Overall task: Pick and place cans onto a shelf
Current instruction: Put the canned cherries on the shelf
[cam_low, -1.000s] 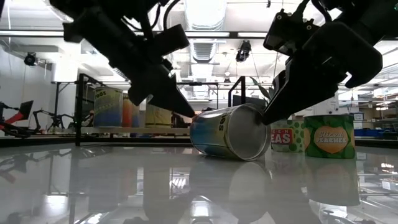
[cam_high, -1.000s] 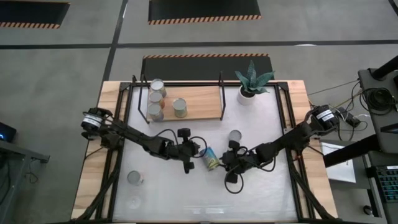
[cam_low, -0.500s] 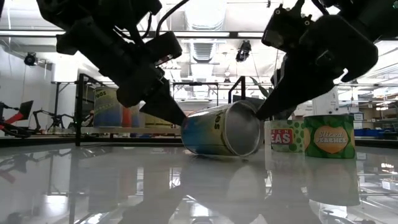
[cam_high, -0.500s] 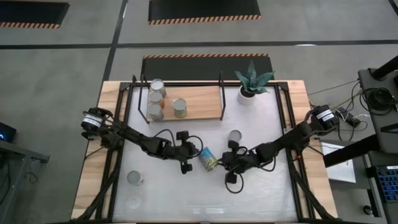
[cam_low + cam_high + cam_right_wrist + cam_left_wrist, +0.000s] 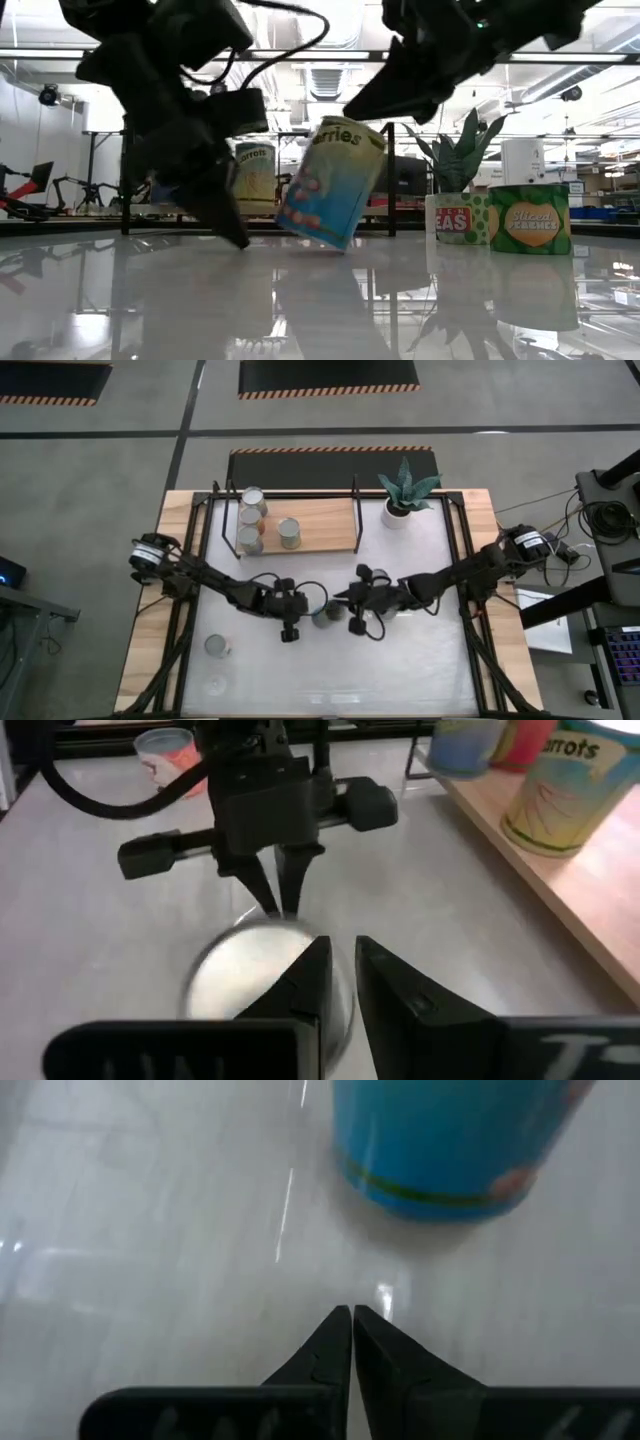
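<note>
A blue-labelled can (image 5: 330,185) stands tilted on the white table, its lower edge down and its shiny top (image 5: 255,975) leaning toward my right gripper. My right gripper (image 5: 343,955) is at the can's upper rim, nearly shut on it; it also shows in the high view (image 5: 343,600). My left gripper (image 5: 352,1312) is shut, its tips low over the table just left of the can's base (image 5: 450,1150), apart from it. The wooden shelf (image 5: 325,525) lies at the far left, with four cans (image 5: 253,500) standing on it. My right gripper pinches the can's upper rim (image 5: 345,982) between its two fingers, one finger over the shiny top and one outside the wall. The fingers come slanting down from the table's right. The can leans off upright, with its lower edge (image 5: 335,245) on the table.
A potted plant (image 5: 405,490) stands at the far right of the shelf. One can (image 5: 217,646) stands near the table's near left corner. Two green-labelled cans (image 5: 530,218) show to the right in the low view. Black frame bars run along both table sides.
My right gripper has risen and gone toward the table's left, raising the can's top end. The can, which lay on its side, is now tipped nearly upright on its lower edge. My left gripper has tipped downward, its shut tips sinking toward the table beside the can.
</note>
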Robot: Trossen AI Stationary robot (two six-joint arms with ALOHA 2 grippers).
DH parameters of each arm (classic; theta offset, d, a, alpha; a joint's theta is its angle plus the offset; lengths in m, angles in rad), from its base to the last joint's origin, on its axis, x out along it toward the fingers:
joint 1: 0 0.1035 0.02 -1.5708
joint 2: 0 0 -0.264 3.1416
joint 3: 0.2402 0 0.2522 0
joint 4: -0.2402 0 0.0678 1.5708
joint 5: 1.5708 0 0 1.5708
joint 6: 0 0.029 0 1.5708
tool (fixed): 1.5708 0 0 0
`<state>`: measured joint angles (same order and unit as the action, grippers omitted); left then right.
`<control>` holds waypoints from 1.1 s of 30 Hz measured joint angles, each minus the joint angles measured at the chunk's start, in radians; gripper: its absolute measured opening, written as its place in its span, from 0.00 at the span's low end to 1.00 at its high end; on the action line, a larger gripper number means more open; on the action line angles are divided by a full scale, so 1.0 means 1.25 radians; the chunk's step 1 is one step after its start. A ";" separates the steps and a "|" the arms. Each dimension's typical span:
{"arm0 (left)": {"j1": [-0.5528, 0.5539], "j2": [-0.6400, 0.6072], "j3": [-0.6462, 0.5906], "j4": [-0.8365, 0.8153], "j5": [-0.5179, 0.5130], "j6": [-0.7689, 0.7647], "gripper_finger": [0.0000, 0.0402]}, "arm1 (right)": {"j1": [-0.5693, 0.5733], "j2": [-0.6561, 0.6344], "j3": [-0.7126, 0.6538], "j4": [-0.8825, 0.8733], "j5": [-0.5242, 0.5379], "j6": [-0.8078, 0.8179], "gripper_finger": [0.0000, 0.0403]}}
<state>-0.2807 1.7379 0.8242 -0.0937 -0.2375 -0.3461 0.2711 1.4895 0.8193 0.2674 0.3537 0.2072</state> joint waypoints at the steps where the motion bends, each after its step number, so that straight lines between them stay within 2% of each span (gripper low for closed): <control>1: -0.004 -0.003 0.001 -0.020 0.001 -0.007 0.00 | -0.008 0.000 0.003 0.000 -0.011 -0.007 0.09; 7: -0.031 -0.022 0.004 -0.128 0.013 -0.021 0.00 | -0.017 0.000 0.023 -0.005 -0.039 -0.044 0.09; 10: -0.052 -0.049 0.000 -0.170 0.029 -0.019 0.00 | -0.013 -0.007 0.035 -0.051 -0.054 -0.047 0.09; 16: -0.097 -0.131 -0.002 -0.160 0.033 -0.017 0.00 | 0.004 -0.002 0.069 -0.174 -0.128 0.004 0.09; 18: -0.113 -0.148 -0.002 -0.133 -0.011 -0.005 0.00 | 0.011 0.002 0.070 -0.193 -0.130 0.030 0.09; 22: -0.125 -0.161 0.000 -0.044 -0.167 0.032 0.00 | 0.014 0.032 0.066 -0.183 -0.120 0.050 0.09; 26: -0.112 -0.146 -0.001 -0.028 -0.265 0.046 0.00 | 0.009 0.076 0.065 -0.183 -0.115 0.050 0.09; 30: -0.091 -0.107 -0.002 0.025 -0.282 0.051 0.00 | 0.008 0.105 0.071 -0.176 -0.114 0.050 0.09; 33: -0.084 -0.067 -0.002 0.112 -0.254 0.091 0.00 | 0.008 0.119 0.077 -0.163 -0.116 0.050 0.09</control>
<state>-0.3851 1.6547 0.8219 0.0467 -0.5550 -0.2318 0.2810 1.6387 0.9152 0.0631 0.2093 0.2695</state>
